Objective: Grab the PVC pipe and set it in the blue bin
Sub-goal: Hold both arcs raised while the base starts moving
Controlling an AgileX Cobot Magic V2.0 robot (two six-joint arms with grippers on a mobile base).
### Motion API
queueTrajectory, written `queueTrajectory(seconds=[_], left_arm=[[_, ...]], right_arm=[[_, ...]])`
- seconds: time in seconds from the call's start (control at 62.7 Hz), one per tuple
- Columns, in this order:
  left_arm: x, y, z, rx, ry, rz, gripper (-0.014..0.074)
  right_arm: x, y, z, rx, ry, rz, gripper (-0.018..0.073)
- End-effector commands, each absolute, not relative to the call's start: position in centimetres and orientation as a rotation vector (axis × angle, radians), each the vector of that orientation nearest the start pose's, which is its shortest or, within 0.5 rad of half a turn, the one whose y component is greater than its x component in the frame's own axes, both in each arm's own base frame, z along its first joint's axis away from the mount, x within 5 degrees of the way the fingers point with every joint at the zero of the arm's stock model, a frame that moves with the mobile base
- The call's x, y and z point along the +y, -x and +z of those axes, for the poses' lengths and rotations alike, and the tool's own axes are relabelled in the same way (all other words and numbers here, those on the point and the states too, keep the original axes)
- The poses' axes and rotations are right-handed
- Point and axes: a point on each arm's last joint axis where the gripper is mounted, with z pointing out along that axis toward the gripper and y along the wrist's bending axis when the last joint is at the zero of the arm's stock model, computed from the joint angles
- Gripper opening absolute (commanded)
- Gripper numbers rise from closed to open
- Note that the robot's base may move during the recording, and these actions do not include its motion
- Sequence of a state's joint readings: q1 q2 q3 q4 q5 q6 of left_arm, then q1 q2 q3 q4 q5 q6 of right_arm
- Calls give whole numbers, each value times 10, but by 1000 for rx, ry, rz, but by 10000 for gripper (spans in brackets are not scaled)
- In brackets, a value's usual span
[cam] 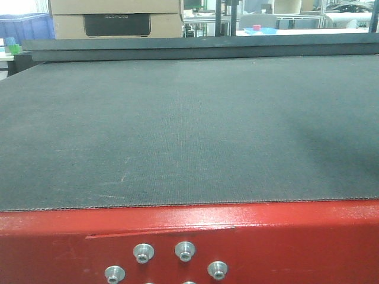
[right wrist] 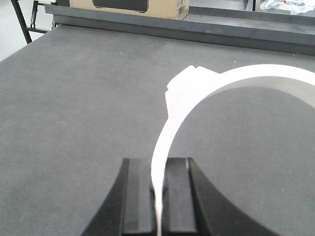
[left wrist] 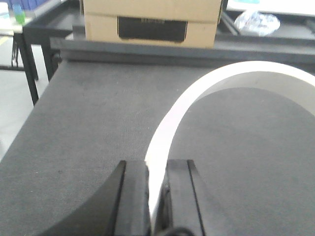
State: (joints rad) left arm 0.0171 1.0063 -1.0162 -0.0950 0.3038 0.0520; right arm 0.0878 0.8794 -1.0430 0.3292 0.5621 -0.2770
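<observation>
We see a white curved band (left wrist: 216,79), smooth and matte like moulded plastic, rising in an arc from between the black fingers (left wrist: 134,196) of the left gripper (left wrist: 156,164) and bending away to the right above the table; the jaws are pressed together on its lower end. The right gripper (right wrist: 157,162) pinches a second white band (right wrist: 256,73) the same way, thinner where it meets the fingers (right wrist: 138,196) and with a small stepped tab (right wrist: 189,78) on its outer edge. We cannot tell whether either band is the wall of a pipe. Both hang over a dark grey mat (cam: 189,130) with a fine woven grain and faint scuffs. Its near edge meets a red painted metal frame (cam: 266,236) studded with silver bolts (cam: 185,251). Beyond the far edge stands a cardboard box (left wrist: 152,19), and a blue crate (cam: 26,26) sits further back on the left
</observation>
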Motion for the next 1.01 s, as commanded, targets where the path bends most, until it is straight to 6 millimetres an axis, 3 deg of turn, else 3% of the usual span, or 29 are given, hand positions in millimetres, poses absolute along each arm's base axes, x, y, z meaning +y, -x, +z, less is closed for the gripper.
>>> queueTrajectory(seconds=[0.0,0.223,0.495,0.814,0.989], left_arm=[[0,-197,416,1721,25,-42,-111],[0,-143,410,1653,8,-20,-111],[1,-98,388,1595,10,-1,-111],[4,-73,350,1642,60,45,-111],[5,-71,339,1658,69,52,-111]], right_arm=[[29,-158,424,1787,179,219,-168],[25,-131,411,1726,150,219,-158],[21,-115,389,1690,134,192,-158],[18,-93,389,1619,149,152,-158],[15,-88,376,1574,138,122,-158]])
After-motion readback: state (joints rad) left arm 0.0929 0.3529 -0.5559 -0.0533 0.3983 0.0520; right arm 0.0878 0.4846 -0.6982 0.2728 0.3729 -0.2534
